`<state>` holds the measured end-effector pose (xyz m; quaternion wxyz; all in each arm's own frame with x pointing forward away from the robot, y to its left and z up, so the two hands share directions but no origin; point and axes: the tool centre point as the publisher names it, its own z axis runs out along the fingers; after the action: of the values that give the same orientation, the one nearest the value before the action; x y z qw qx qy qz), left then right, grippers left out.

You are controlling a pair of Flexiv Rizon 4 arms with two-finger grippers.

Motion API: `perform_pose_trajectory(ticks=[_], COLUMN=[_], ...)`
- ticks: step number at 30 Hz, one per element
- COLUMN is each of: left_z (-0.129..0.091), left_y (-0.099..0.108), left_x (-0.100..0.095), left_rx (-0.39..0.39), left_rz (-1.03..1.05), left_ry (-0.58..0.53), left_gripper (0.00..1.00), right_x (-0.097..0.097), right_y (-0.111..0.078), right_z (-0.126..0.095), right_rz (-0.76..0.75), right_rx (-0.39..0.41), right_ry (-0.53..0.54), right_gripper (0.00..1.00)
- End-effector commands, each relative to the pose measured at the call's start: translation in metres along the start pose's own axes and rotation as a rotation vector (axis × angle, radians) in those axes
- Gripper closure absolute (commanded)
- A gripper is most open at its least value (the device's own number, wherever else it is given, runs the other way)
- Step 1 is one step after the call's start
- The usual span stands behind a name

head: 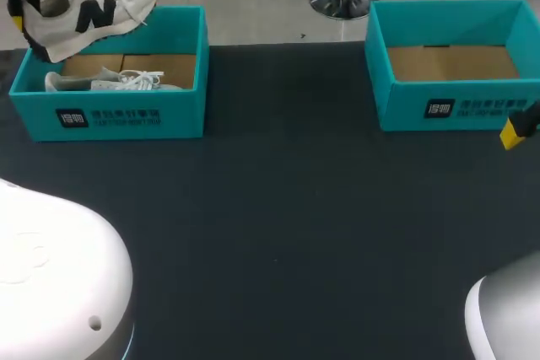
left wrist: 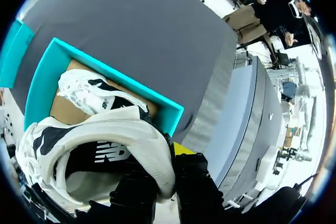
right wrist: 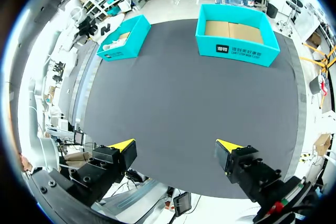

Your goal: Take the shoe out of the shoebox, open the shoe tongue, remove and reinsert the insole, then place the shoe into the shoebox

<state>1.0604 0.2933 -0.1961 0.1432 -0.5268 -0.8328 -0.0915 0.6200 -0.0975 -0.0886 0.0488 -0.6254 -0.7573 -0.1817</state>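
Well, the white shoe (head: 93,6) with the black letter on its side hangs in the air, just over the back edge of the left shoebox (head: 118,115). The left gripper (left wrist: 165,169) is pinching it by the soft rim near the heel. That is a small bit to hold a whole shoe by.

I think the shoe could slip out. The rim is soft and bends, and the toe end sticks far out to the side, so its weight pulls down on the grip. If it drops, it would likely land on the other shoe (head: 110,82), which lies on its side in the same box. It could also hit the blue wall and tumble off the back of the bench (head: 278,208).

The shoe could also swing or twist in the grip when the arm carries it. Then it might come down crooked, and the tongue would be hard to get at. The loose laces on top could catch on the box wall too, if the shoe goes low over it.

The right gripper (right wrist: 176,148) has its fingers wide apart and holds nothing. It sits off at the right side of the bench, near the right shoebox (head: 456,107) and well apart from the shoe. From there it cannot help if the shoe starts to fall.
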Motion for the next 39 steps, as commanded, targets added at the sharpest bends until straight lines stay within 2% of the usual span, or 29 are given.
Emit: perform_pose_trajectory(ticks=[1, 11, 13, 17, 21, 29, 33, 39], left_z=[-0.002, -0.002, -0.005, -0.007, -0.008, -0.005, -0.002, -0.001], left_y=[-0.003, -0.003, 0.001, 0.016, 0.035, 0.056, 0.060, 0.056], left_x=[0.001, 0.001, -0.001, -0.004, -0.010, -0.018, -0.021, -0.021], left_rx=[-0.241, -0.241, -0.338, -0.416, -0.410, -0.382, -0.336, -0.290], left_rz=[1.008, 1.008, 1.073, 1.114, 1.074, 0.991, 0.927, 0.858], left_ry=[0.200, 0.200, 0.228, 0.244, 0.238, 0.187, 0.158, 0.098], left_gripper=[1.00, 1.00, 1.00, 1.00, 1.00, 1.00, 1.00, 1.00], right_x=[0.000, 0.000, 0.000, 0.000, 0.000, 0.000, 0.000, 0.000], right_y=[0.003, 0.003, 0.003, 0.003, 0.003, 0.003, 0.003, 0.003], right_z=[-0.001, -0.001, -0.001, -0.001, -0.001, -0.001, -0.001, -0.001], right_rz=[0.001, 0.001, 0.001, 0.001, 0.001, 0.001, 0.001, 0.001], right_rx=[0.006, 0.006, 0.006, 0.006, 0.006, 0.006, 0.006, 0.006], right_ry=[-0.001, -0.001, -0.001, -0.001, -0.001, -0.001, -0.001, -0.001], right_gripper=[0.00, 0.00, 0.00, 0.00, 0.00, 0.00, 0.00, 0.00])
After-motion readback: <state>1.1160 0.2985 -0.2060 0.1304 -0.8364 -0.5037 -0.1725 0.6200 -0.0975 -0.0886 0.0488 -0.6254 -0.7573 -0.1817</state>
